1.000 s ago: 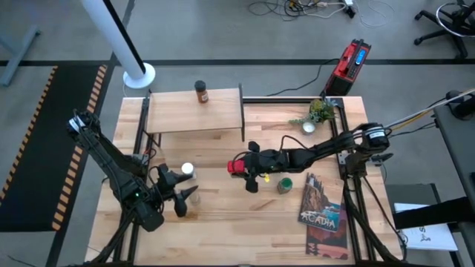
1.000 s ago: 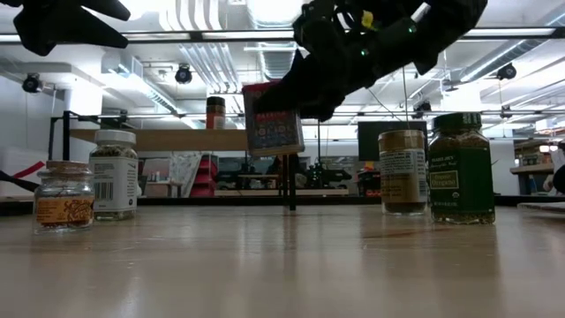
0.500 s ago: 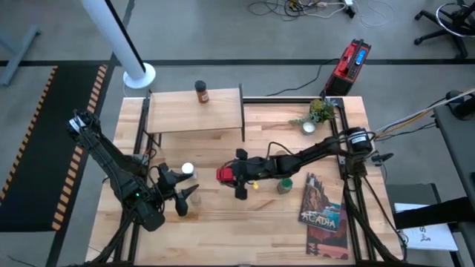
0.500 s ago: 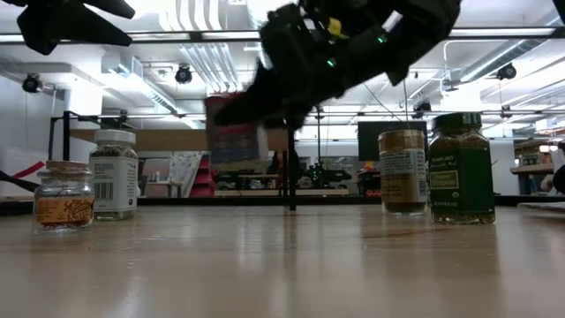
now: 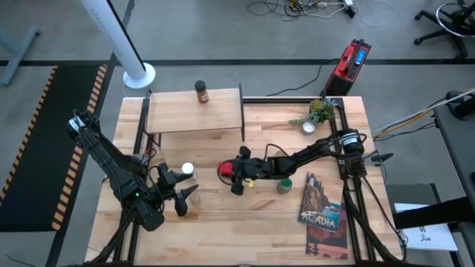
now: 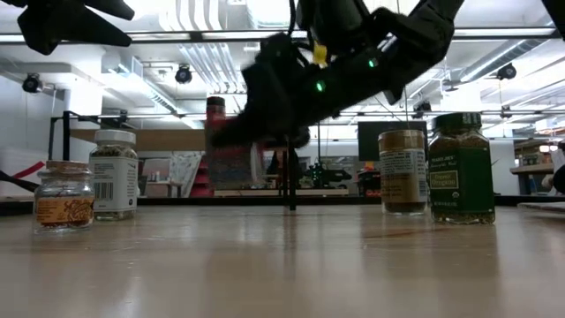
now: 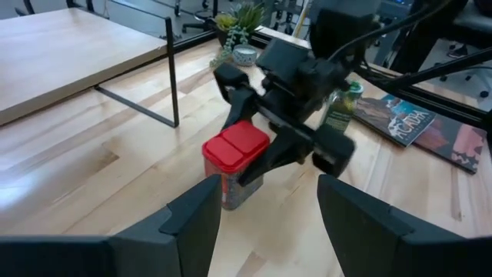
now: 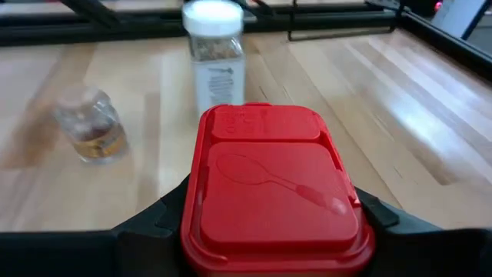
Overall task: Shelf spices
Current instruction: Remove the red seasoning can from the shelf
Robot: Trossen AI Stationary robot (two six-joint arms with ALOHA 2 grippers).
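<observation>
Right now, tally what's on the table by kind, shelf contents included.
jars: 5: white-capped jar, short jar, tan jar, green-lidded jar, dark-capped jar on the shelf
red tin: 1
potted plant: 1
books: 2
small white cup: 1
Total: 10

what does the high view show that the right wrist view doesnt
Only the high view: the raised light-wood shelf carrying a dark-capped brown jar, the green-lidded jar, the Acadia book, the waiting left hand.

Only the right wrist view: a spoon outline embossed on the tin's lid.

Both: the red square tin in the right hand, the white-capped clear jar.
</observation>
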